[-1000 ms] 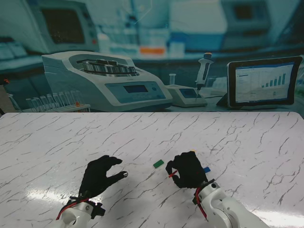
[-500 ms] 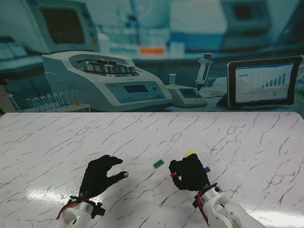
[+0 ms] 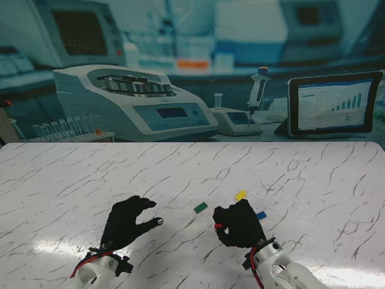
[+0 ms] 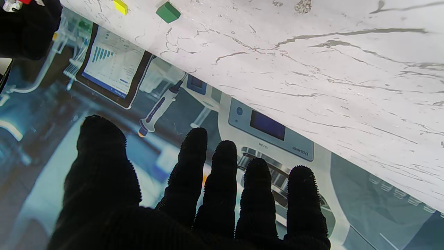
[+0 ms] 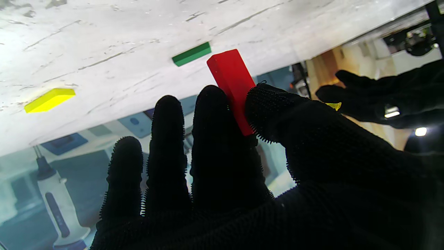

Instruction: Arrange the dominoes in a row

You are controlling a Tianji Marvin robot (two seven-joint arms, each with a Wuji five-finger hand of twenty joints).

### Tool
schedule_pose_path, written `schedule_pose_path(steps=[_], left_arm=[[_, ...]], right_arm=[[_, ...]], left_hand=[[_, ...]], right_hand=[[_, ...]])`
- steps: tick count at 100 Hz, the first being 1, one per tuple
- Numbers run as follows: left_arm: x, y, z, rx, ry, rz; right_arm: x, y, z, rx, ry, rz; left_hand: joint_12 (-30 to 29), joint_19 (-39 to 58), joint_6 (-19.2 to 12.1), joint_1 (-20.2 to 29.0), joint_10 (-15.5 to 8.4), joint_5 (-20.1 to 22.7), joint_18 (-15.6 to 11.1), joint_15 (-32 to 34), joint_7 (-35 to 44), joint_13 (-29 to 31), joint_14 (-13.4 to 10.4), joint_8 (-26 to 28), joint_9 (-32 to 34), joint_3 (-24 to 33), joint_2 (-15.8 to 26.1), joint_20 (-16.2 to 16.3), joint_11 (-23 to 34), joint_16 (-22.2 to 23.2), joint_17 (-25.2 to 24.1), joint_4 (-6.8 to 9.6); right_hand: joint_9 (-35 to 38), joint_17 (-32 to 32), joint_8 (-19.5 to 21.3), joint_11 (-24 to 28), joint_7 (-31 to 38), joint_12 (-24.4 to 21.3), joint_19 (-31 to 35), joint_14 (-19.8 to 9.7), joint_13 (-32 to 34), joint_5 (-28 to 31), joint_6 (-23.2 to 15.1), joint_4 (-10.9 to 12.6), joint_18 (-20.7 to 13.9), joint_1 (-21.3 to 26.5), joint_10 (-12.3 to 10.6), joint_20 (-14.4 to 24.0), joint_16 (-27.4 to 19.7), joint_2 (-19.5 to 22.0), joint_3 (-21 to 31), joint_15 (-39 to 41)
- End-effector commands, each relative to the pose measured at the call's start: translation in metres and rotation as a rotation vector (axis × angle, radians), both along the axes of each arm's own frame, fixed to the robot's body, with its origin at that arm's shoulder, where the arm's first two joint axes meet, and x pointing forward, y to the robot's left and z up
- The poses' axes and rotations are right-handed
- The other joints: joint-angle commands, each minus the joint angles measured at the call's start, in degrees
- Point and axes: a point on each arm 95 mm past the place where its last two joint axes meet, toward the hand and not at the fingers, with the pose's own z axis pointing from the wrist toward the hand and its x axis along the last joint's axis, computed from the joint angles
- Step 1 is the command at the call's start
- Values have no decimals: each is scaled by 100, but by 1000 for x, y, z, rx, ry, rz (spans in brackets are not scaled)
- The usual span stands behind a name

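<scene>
The right robot hand (image 3: 238,224) has drawn back toward me over the last second, and in doing so it has uncovered the yellow domino (image 3: 240,195), which was hidden under its fingers a second ago and half showing half a second ago; it now lies flat and plain on the counter (image 3: 313,174), just beyond the hand. The red domino (image 5: 232,83) has come away with the hand: the wrist view shows it pinched between thumb and forefinger, its free end pointing toward the counter and, as far as I can tell, clear of it. So the right robot hand is closed on the red piece. The green domino (image 3: 200,207) has not shifted and lies flat to the left of the hand, between the two arms; the blue domino (image 3: 260,215) sits close against the hand's right side, partly hidden. The left robot hand (image 3: 127,223) has kept its place, fingers apart and slightly curled, holding nothing. For the task this means, in my judgement, that the pick is done and the placing is to come: three pieces lie loose and scattered, not in line, none standing, so no row exists yet. The red piece will likely be set near green or yellow; the risk is twisting in so light a pinch.
</scene>
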Motion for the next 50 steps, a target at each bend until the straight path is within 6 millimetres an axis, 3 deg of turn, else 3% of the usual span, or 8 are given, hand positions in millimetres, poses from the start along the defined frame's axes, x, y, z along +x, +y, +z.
schedule_pose_path(steps=[1,25,50], left_arm=[[-4,-3,-1,-12,5,-27],[-7,0,0,-3,4,-26],[-12,2,-1,1,1,-19]], right_arm=[[-9,6,1,21,5,23],[-23,15,0,31,4,74],[-34,24,-14,46,17,101]], left_hand=[[65,133,-144,-30,-58,101,-45,35,23,79,-30,72,174,-121,38,68,69,42,-49,-87],[69,65,-167,-52,-77,118,-225,58,35,78,-45,75,193,-128,-13,30,78,39,-28,-91],[69,42,-178,-62,-87,121,-233,77,45,76,-58,77,193,-120,-24,20,81,28,-15,-90]], right_hand=[[105,-23,-46,159,305,-42,176,-128,108,-115,86,347,96,-7,-165,-28,-43,53,187,1],[79,-30,-101,140,287,-71,170,-120,77,-111,105,300,98,55,-138,-35,-50,20,143,-4],[29,-47,-165,97,275,-95,148,-120,10,-150,97,222,104,110,-136,-49,-69,65,87,-40]])
